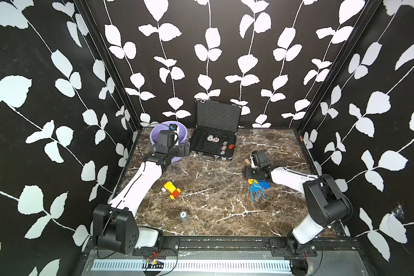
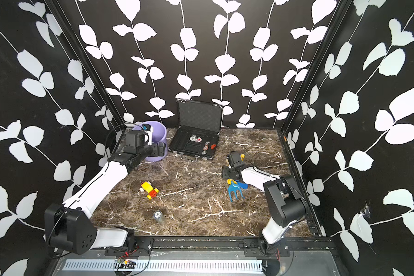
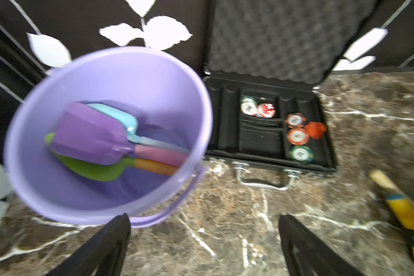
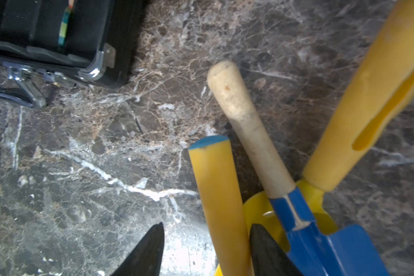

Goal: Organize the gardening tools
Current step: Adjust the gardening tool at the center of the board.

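Gardening-tool handle (image 4: 210,181) inside half-open right claw (image 4: 205,229); left claw (image 3: 203,217) wide.

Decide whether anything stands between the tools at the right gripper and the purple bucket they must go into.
Yes. The open black case sits beside the purple bucket, close to the straight path from the tools at the right gripper. The left gripper also hangs before the bucket.

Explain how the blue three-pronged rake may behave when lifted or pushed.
The blue rake looks like moulded plastic: probably stiff and light. Its spread prongs should prevent rolling. Apparently touching a blue trowel, it may drag it.
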`<state>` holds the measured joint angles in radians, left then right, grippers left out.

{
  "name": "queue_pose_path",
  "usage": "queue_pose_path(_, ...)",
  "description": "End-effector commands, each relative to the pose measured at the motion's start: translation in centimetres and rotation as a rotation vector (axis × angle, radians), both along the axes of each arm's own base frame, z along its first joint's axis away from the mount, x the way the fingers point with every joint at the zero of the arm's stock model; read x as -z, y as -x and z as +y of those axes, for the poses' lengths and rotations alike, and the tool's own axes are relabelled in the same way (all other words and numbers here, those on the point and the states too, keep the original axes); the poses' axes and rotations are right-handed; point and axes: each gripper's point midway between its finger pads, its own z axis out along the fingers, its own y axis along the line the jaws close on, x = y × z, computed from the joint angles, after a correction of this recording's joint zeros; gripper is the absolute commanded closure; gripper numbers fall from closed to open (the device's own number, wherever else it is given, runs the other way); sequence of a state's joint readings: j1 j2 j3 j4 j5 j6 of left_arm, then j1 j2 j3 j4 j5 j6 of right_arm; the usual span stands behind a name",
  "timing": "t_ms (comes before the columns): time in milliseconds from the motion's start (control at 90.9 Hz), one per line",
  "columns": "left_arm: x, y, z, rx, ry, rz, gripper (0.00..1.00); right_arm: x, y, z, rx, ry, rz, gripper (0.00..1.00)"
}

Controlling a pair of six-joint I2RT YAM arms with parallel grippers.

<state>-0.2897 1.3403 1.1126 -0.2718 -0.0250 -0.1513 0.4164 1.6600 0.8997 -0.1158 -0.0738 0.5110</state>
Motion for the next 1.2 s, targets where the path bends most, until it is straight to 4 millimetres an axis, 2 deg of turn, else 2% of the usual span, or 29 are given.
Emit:
queue_pose_path(0,-2.0,0.8,-2.4,0.065,0.103,-0.068,0.01,-0.5,-0.4,1.9,-0.049,-0.068,-0.011,0.43)
queue_pose_path(242,-0.5,1.3,-5.9,0.169,0.143,-0.039,0.01,-0.5,1.4,5.0,-0.14,-0.115,0.009,0.43)
queue_pose_path(396,0.5,1.3,-7.4,0.228,0.151,-0.023,0.01,-0.4,2.9,6.5,-0.175,-0.135,0.034,0.44)
queue_pose_path(506,1.2,1.5,-8.6,0.279,0.137,-0.017,0.01,-0.7,3.8,7.1,-0.189,-0.157,0.041,0.44)
queue_pose_path(594,1.8,1.9,-10.0,0.351,0.116,-0.024,0.01,-1.3,4.1,6.9,-0.179,-0.163,0.034,0.44)
queue_pose_path(638,2.0,2.2,-10.8,0.396,0.103,-0.04,0.01,-1.1,4.3,6.3,-0.162,-0.143,0.038,0.44)
queue_pose_path(660,2.0,2.3,-11.3,0.42,0.096,-0.051,0.02,-2.1,4.3,6.1,-0.156,-0.145,0.015,0.44)
queue_pose_path(814,3.7,3.2,-14.2,0.574,-0.042,-0.1,0.03,-4.2,4.8,2.8,-0.056,-0.074,-0.066,0.37)
queue_pose_path(968,7.1,4.3,-18.3,0.754,-0.211,-0.081,0.06,-5.9,5.8,-1.2,0.064,-0.003,-0.137,0.26)
queue_pose_path(1067,10.3,5.2,-21.4,0.892,-0.335,-0.045,0.07,-7.0,6.7,-3.7,0.138,0.033,-0.184,0.18)
queue_pose_path(1100,11.1,6.0,-23.0,0.953,-0.378,-0.038,0.07,-7.4,6.9,-4.3,0.156,0.04,-0.198,0.17)
queue_pose_path(1188,13.4,7.4,-25.8,1.077,-0.479,-0.007,0.08,-8.3,7.7,-5.7,0.196,0.049,-0.231,0.15)
